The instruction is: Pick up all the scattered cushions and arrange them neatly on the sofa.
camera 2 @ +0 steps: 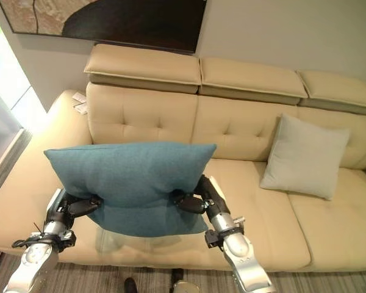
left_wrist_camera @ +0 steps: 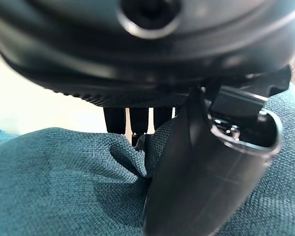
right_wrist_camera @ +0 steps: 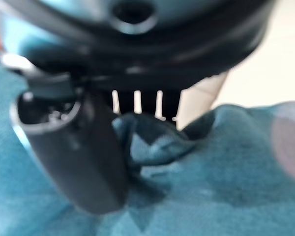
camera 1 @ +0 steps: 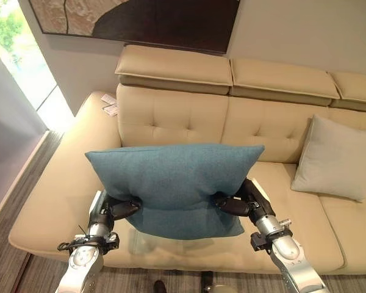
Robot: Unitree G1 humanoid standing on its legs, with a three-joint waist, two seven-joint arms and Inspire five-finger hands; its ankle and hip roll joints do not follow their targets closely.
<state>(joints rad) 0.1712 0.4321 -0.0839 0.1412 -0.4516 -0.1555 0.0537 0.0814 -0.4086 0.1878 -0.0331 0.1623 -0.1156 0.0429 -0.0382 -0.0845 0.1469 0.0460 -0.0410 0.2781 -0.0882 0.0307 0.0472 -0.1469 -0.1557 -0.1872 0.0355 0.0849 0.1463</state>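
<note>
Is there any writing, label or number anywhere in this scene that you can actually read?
No readable text anywhere.
Small white tags lying on the sofa's arm: any print on them is too small to read.
The teal cushion pinched by the left hand and right hand, the grey cushion and the wall painting show no words.

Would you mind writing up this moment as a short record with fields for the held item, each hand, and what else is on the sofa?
held item: teal cushion, lifted in front of the sofa's seat
left hand: left hand pinching the cushion's lower left part, thumb on the near face
right hand: right hand pinching its lower right part the same way
sofa: beige leather sofa, tufted back
already placed: grey cushion leaning against the backrest on the right
other: paper tags on the left armrest; dark wall picture above
</note>
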